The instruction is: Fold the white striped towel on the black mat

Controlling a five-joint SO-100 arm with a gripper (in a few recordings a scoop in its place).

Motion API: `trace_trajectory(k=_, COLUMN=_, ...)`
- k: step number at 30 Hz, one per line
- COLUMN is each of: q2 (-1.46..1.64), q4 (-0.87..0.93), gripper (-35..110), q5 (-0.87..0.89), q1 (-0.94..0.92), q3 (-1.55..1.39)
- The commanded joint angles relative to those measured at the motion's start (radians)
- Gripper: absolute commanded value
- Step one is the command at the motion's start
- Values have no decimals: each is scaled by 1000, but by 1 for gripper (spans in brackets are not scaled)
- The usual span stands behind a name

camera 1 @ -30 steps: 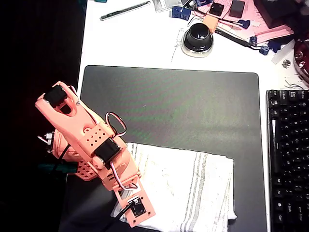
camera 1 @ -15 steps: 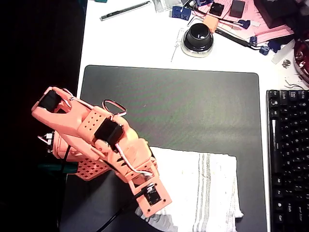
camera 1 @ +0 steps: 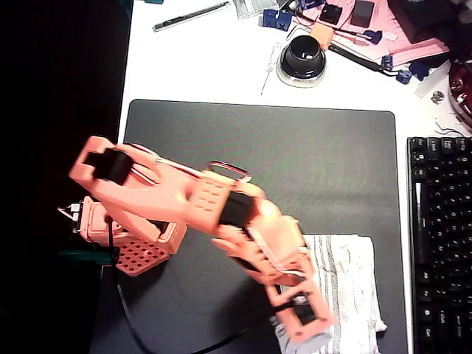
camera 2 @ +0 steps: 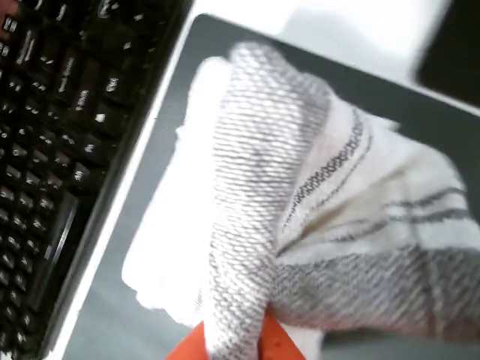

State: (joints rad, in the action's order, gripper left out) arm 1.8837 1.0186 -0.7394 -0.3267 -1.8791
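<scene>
My gripper [camera 2: 232,341] pinches a raised fold of the white striped towel [camera 1: 346,287]. It lies bunched, grey stripes showing, on the black mat [camera 1: 295,155].

Overhead view: the arm [camera 1: 221,214] covers the left part of the white striped towel [camera 1: 350,284]; the towel's lower edge is cut off by the frame. Wrist view: the gripper [camera 2: 229,345] fingertips are buried in cloth, jaw gap hidden; keyboard [camera 2: 52,127] legends blurred
</scene>
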Motion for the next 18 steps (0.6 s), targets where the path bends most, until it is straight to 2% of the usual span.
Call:
trace_trajectory(k=1, q2=-143, q4=-44, gripper=0, q5=14, q1=9, q3=98)
trace_trajectory(k=6, q2=-382, q4=-78, gripper=0, q5=46, q1=21, q3=279)
trace_trajectory(k=12, q2=-549, q4=-175, gripper=1, q5=43, q1=20, q3=319)
trace_trajectory(k=18, q2=-588, q4=-253, gripper=11, q5=69, q1=41, q3=308)
